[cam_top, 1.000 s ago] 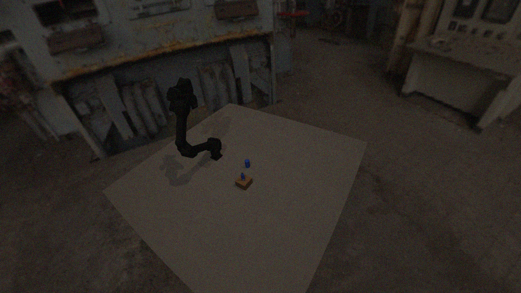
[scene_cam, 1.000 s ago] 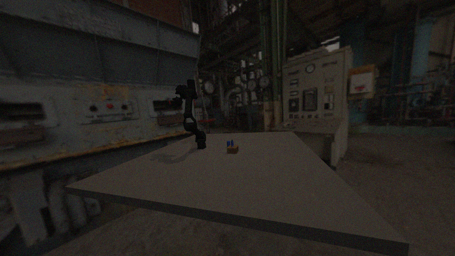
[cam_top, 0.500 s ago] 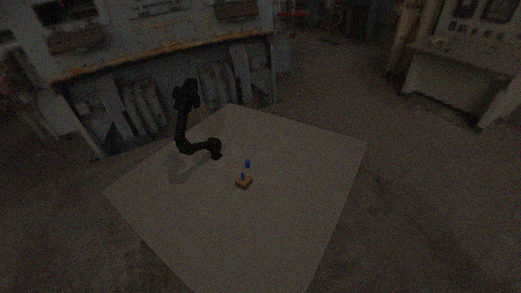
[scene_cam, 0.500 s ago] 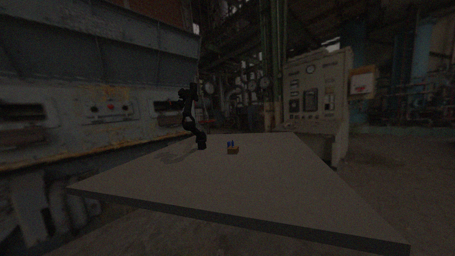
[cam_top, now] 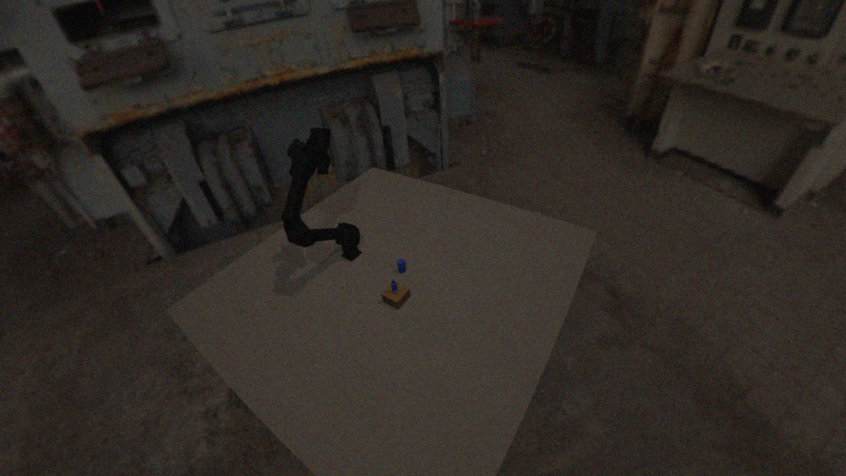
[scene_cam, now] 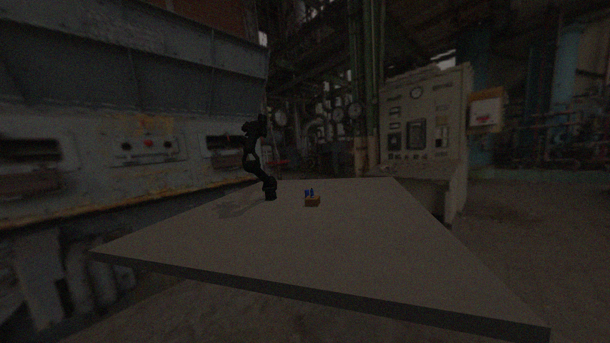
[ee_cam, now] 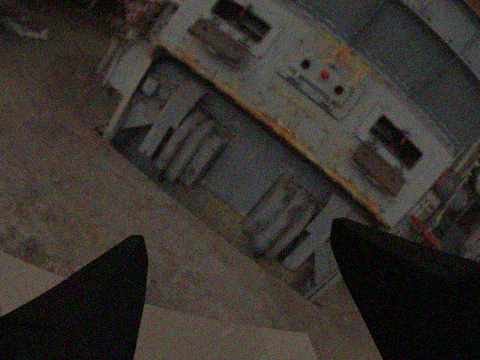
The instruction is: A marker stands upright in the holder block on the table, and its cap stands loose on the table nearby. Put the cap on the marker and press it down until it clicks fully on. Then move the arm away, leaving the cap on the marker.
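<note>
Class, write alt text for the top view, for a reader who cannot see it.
A blue marker stands upright and uncapped in a brown block; its blue cap stands apart on the table, near a black arm.

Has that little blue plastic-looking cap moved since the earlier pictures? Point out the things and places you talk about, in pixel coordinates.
No. In the top view, the small blue cylindrical cap (cam_top: pixel 401 266) (scene_cam: pixel 306 194) stands at the same spot on the pale flat table (cam_top: pixel 437 379) (scene_cam: pixel 298 243) (ee_cam: pixel 225 342).
</note>
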`<state>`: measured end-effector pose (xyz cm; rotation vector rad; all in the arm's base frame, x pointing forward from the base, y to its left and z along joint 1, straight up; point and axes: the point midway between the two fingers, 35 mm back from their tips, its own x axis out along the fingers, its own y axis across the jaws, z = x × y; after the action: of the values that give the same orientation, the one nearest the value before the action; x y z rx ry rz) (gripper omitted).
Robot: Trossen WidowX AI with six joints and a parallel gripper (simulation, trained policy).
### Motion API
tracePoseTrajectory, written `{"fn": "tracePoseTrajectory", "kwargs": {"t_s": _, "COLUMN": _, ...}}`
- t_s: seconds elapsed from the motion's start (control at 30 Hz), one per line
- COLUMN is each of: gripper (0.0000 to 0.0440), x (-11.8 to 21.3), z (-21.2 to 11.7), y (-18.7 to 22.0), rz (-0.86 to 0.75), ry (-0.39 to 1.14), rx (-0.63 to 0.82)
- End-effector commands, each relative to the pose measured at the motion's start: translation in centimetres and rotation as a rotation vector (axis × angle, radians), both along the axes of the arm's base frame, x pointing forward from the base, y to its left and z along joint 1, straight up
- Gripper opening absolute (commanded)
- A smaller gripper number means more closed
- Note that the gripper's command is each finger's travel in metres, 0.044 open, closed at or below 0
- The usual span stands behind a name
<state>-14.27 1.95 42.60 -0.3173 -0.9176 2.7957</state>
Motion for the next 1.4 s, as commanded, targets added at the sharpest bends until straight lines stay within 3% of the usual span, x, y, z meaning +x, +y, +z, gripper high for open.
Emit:
{"fn": "tracePoseTrajectory", "kwargs": {"t_s": 0.0, "gripper": 0.0312, "x": 0.0, "z": -0.6, "y": 0.9, "rz": -0.023, "ry": -0.015, "rx": -0.024}}
{"fn": "tracePoseTrajectory", "kwargs": {"t_s": 1.37, "gripper": 0.0318, "x": 3.1, "z": -6.8, "y": 10.8, "rz": -0.297, "ry": -0.190, "rx": -0.246}}
